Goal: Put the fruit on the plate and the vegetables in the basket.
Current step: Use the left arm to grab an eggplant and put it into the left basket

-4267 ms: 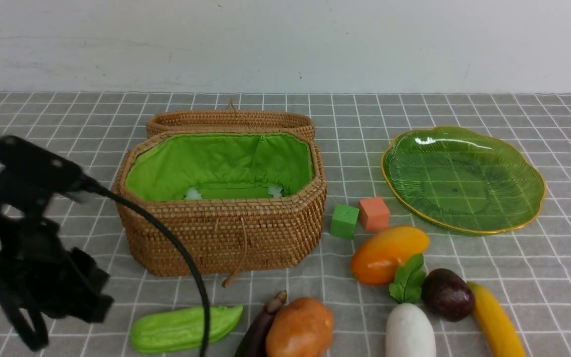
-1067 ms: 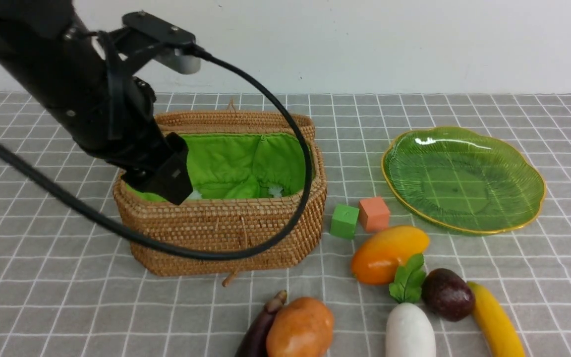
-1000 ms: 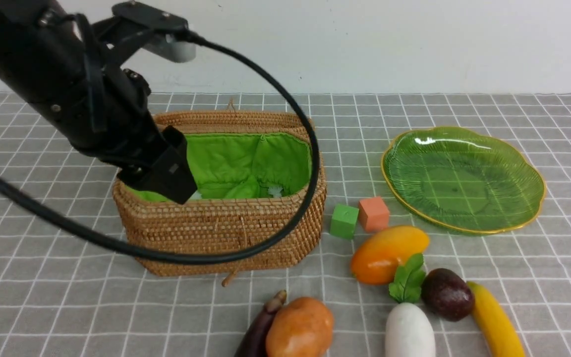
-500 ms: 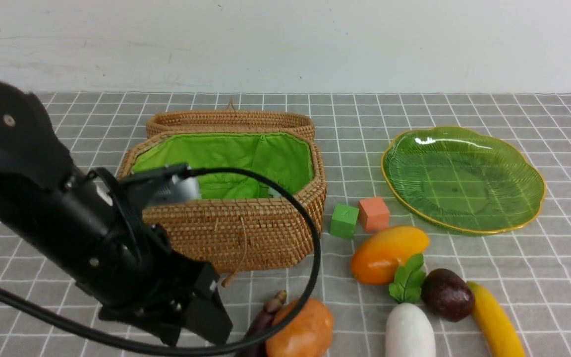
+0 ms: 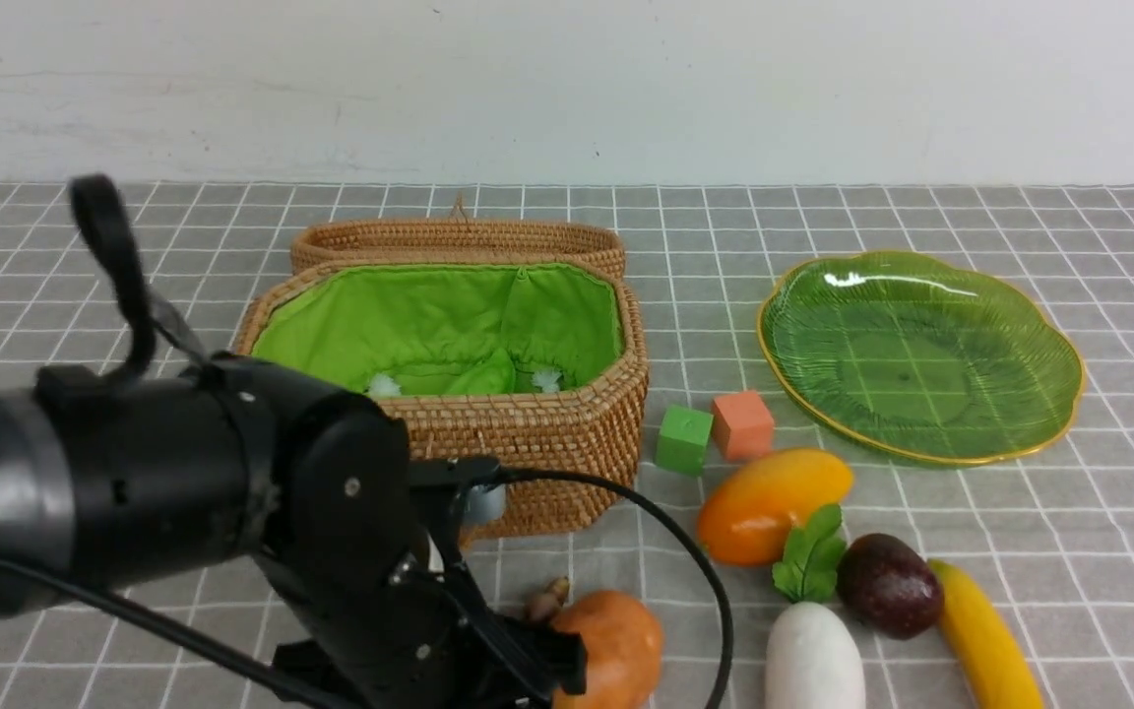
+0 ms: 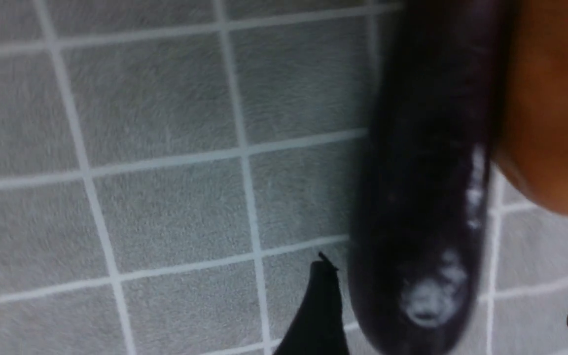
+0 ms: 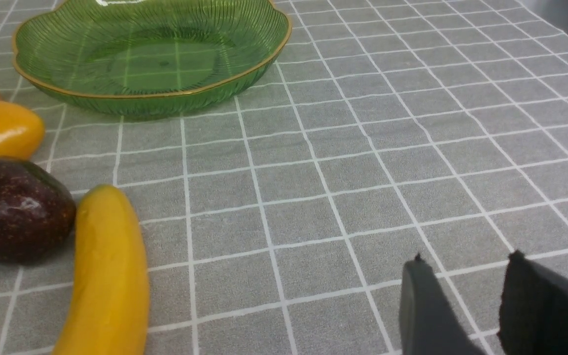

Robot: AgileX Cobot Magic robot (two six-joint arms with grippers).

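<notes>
Hands: 2.
Left hand (image 6: 451,315): spread wide, low over the desk (image 5: 1099,512). The rounded end of the eggplant (image 6: 427,172) lies between its fingers (image 6: 321,315). One finger is just beside it, the other apart from it.
Right hand (image 7: 466,256): fingers a little apart, with bare desk showing between them. It sits over the desk near the banana (image 7: 106,276).
Vegetables: 4. Three are on the desk at the near edge, one is in the basket (image 5: 528,443).
Eggplant: 1. Long axis near-to-far, stem end toward the basket. In the front view the left arm (image 5: 183,492) hides its body.
Potato (image 5: 616,645): 1. Just beside the eggplant, on its right.
Radish (image 5: 813,660): 1. Long axis near-to-far, leaves at the far end, reaching the mango (image 5: 772,502).
Fruit: 3, all on the desk.
Banana: 1. Long axis near-to-far, far end leaning left.
Maroon fruit (image 5: 889,584): 1. Between the radish leaves and the banana, just beside both.
Mango: 1. Long axis left-to-right, right end farther away.
Cubes: 2. The green cube (image 5: 683,439) and the orange cube (image 5: 742,424) sit side by side, just beyond the mango.
Basket: 1. Open, long axis left-to-right.
Gourd (image 5: 480,378): 1. Inside the basket on the green lining. Only part of it shows, so its axis cannot be told.
Plate (image 5: 921,354): 1. On the desk right of the basket, long axis left-to-right.
Lid (image 5: 459,241): 1. Directly behind the basket.
</notes>
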